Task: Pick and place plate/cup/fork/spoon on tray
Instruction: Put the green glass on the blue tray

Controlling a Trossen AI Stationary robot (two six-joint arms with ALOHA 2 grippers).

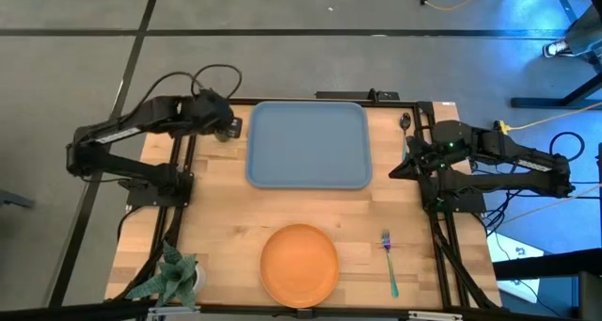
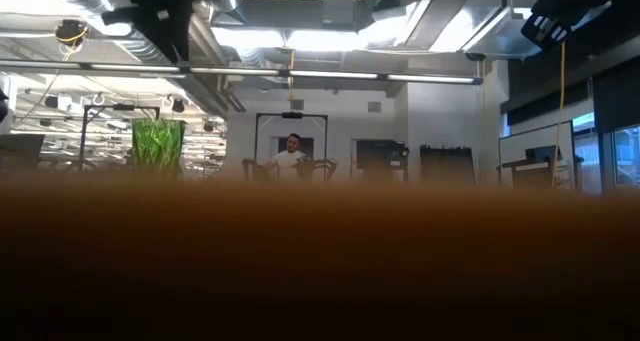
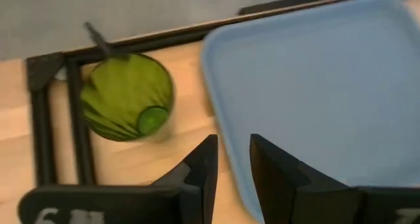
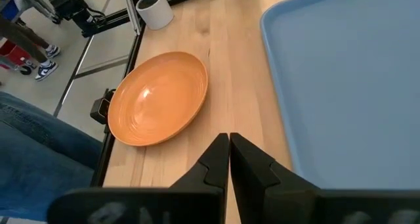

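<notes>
The light-blue tray (image 1: 308, 144) lies at the table's far middle. The orange plate (image 1: 299, 264) lies near the front edge, with the fork (image 1: 388, 263) to its right. The spoon (image 1: 405, 123) lies beside the tray's far right corner. The green cup (image 3: 126, 97) stands upright on the table just left of the tray's far left corner. My left gripper (image 3: 233, 161) hovers beside the cup, by the tray's left rim, its fingers a little apart and empty. My right gripper (image 4: 229, 145) is shut and empty, above the table right of the tray.
A potted plant (image 1: 171, 276) stands at the near left corner. A black frame (image 1: 179, 170) runs along the table's left, right and far sides. The plate's blurred rim (image 2: 320, 261) fills the lower half of the low view. A person sits in the room beyond (image 2: 292, 153).
</notes>
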